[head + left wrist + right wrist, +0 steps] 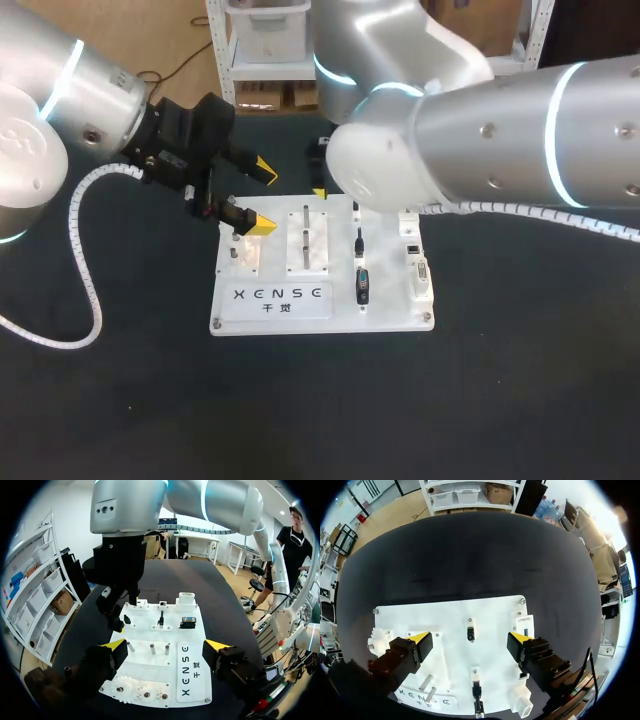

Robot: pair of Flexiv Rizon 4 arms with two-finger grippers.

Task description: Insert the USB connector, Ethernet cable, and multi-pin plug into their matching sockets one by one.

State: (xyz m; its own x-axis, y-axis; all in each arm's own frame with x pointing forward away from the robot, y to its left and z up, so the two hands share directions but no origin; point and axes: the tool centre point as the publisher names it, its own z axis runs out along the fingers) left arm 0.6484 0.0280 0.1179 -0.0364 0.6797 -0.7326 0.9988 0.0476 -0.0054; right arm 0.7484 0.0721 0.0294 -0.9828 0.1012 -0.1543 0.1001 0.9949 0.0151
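1. Between the spread fingers of the right gripper (470, 640), which holds nothing, a small black plug (470, 634) stands on the white board (445, 616). A second plug (477, 691) lies back toward the wrist.
2. Under the left gripper (166, 647), also wide open and empty, are the board's metal pegs (152, 649).
3. Just beside one right finger sits the white socket block (525, 623). No plug looks seated in it, so all three insertions seem left to do.
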